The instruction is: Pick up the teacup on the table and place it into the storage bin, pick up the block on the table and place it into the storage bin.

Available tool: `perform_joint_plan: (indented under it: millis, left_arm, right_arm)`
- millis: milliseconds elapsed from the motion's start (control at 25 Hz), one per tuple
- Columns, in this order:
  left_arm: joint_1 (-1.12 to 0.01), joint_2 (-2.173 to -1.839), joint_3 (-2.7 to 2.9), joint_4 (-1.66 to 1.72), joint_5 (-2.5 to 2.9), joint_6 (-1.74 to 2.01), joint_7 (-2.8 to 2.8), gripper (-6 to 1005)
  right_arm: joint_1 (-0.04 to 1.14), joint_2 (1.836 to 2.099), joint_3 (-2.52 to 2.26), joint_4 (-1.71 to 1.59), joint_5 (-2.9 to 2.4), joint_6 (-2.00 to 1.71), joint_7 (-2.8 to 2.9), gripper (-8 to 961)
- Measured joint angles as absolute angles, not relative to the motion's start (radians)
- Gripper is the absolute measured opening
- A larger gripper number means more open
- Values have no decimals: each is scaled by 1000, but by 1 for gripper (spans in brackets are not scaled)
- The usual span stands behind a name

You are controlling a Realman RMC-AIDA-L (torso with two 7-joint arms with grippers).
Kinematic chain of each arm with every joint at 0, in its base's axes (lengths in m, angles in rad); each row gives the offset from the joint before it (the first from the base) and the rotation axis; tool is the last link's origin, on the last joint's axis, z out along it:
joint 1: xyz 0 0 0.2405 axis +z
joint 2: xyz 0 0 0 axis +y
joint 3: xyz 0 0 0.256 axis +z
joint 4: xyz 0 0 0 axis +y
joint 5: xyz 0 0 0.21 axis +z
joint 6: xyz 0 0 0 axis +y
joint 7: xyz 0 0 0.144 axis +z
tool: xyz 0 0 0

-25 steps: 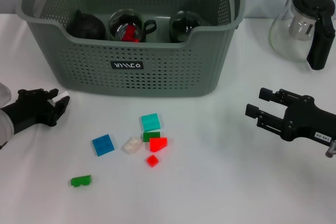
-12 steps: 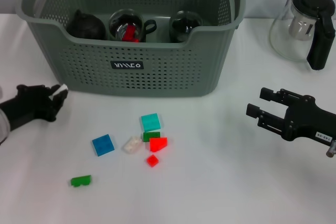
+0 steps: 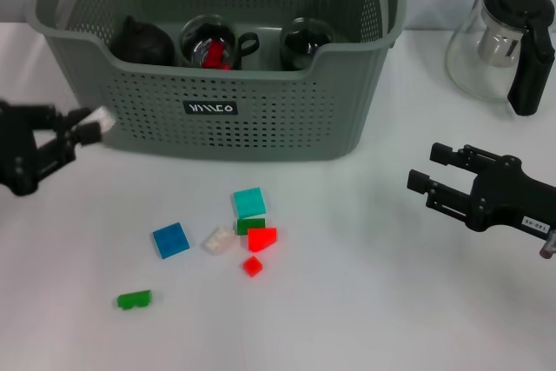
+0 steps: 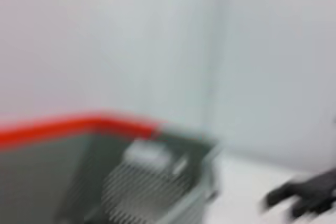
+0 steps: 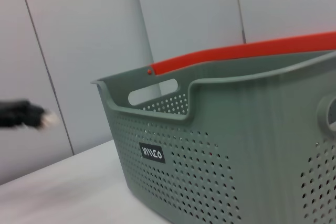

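Two pincers: both are mine, one at each side of the table (image 3: 365,301).
Left pincer: my left pincer (image 3: 82,128) is raised at the left side, near the left front corner of the storage bin (image 3: 261,110). Its fingers are closed on a small white block (image 3: 102,117), which shows at the tips.
Left wrist view: it is very unsharp; I see only the bin's orange rim and a dark shape far off, which I cannot name.
Right pincer: my right pincer (image 3: 426,171) is low over the table at the right side, well apart from the bin. Its two black fingers stand apart, with nothing between them.
Storage bin: grey-green, perforated, with orange handle clips and a black label on the front. It stands at the far middle of the table.
Teacups: two dark cups (image 3: 213,43) and a round black thing with a knob are side by side inside the bin, along its front wall. Something red shows in the cup in the middle.
Blocks on the table: a teal block (image 3: 249,202), a blue block (image 3: 170,240), a pale block (image 3: 217,240), a dark green block (image 3: 250,225), two red blocks (image 3: 261,239) and a green block (image 3: 134,300) lie in front of the bin, between my two pincers.
Glass teapot: the glass teapot (image 3: 504,45) with black lid and handle stands at the far right, beside the bin but not touching it.
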State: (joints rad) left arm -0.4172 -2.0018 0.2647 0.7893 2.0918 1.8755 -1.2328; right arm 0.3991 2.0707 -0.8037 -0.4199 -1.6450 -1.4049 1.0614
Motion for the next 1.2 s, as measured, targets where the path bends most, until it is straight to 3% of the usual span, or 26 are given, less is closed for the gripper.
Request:
perform_joint_plan:
  millis: [240, 560, 960, 1200]
  left_arm:
    - [-541, -1985, 233, 807, 2023, 2001, -1358, 156]
    - [-726, -2004, 416, 836, 2009, 1680, -1570, 155]
    - [-801, -1999, 830, 883, 2159, 1154, -1771, 154]
    - [-813, -2039, 875, 906, 2300, 1023, -1868, 155]
  right_arm:
    - [404, 2072, -804, -419, -1646, -1404, 1053, 644]
    - [405, 2074, -804, -424, -1646, -1412, 1057, 644]
    - [409, 2073, -802, -424, -1640, -1416, 1060, 645]
    - [406, 2076, -787, -423, -1639, -1416, 1057, 646]
